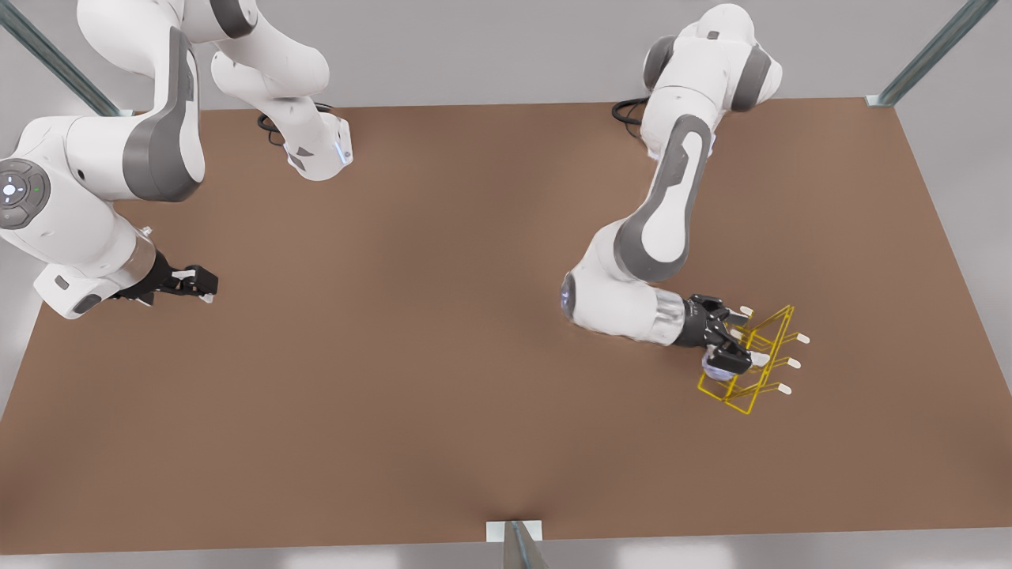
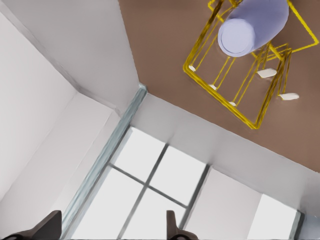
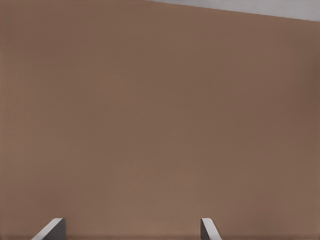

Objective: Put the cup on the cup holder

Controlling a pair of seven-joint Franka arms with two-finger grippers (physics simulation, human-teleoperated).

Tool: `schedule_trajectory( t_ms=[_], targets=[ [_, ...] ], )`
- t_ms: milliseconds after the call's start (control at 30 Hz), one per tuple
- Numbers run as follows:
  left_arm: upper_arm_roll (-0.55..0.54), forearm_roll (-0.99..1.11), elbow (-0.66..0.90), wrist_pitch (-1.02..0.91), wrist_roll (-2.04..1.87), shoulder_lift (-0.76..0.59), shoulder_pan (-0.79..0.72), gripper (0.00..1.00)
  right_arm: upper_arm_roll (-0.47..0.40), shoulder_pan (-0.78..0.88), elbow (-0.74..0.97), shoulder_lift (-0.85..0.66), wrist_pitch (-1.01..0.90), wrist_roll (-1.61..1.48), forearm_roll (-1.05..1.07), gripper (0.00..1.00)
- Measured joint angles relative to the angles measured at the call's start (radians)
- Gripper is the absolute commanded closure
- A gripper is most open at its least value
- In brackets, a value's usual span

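Brown tabletop (image 1: 443, 356), two white Franka arms mounted at its far edge.

Left claw (image 1: 734, 341) at the front view's right, low over the tabletop, right against the yellow wire cup holder (image 1: 763, 356). Wrist pointing sideways into the rack. In the left wrist view, left claw (image 2: 111, 227) spread wide, dark fingertips (image 2: 50, 226) well apart, nothing between them, so no hold on anything.

Lavender-blue cup (image 1: 714, 367) at the near side of the cup holder, just beside the claw's lower finger, partly hidden by it in the front view. In the left wrist view, cup (image 2: 252, 27) lying tilted against the wires of the cup holder (image 2: 248, 120), round flat end toward the camera, off the tabletop. Cannot tell whether slipped over a peg or just leaning on the wires.

Cup holder standing upright on the tabletop, A-frame shape, short white-tipped pegs (image 1: 793, 363) sticking out on both sides. Placed toward the front view's right, nearer the front edge than the arm bases.

Right claw (image 1: 202, 284) at the front view's left, near the tabletop's left edge, well apart from cup and cup holder, arm waiting. In the right wrist view, right claw (image 3: 132, 227) open wide, two pale fingertips (image 3: 52, 227) apart, holding nothing, bare brown tabletop beyond.

Grey walls and a bright window (image 2: 150, 200) behind the left claw in the left wrist view.
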Motion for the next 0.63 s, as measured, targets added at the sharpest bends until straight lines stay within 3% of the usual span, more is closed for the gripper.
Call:
schedule_trajectory(
  t_ms=[67, 133, 167, 267, 333, 633],
  targets=[
    [0.003, -0.449, 0.078, -0.036, -0.086, -0.052, 0.155, 0.00, 0.000, 0.000, 0.000, 0.000, 0.000, 0.000, 0.000, 0.00],
    [-0.019, -0.684, 0.050, -0.064, -0.162, -0.208, 0.267, 0.00, 0.000, -0.002, 0.000, 0.000, 0.000, 0.000, 0.000, 0.00],
    [-0.085, -0.735, -0.002, -0.071, -0.197, -0.300, 0.340, 0.00, 0.000, -0.003, 0.001, 0.000, 0.001, 0.000, 0.000, 0.00],
    [-0.167, -0.802, -0.295, -0.031, -0.289, -0.569, 0.401, 0.00, 0.000, -0.006, -0.003, 0.016, 0.000, -0.001, 0.004, 0.00],
    [-0.183, -0.819, -0.433, 0.021, -0.342, -0.652, 0.418, 0.00, 0.000, -0.006, -0.003, 0.059, 0.000, -0.002, 0.006, 0.00],
    [-0.184, -0.839, -0.483, 0.116, -0.512, -0.681, 0.449, 0.00, -0.004, -0.014, 0.001, 0.098, 0.001, -0.003, -0.004, 0.00]
  ],
)
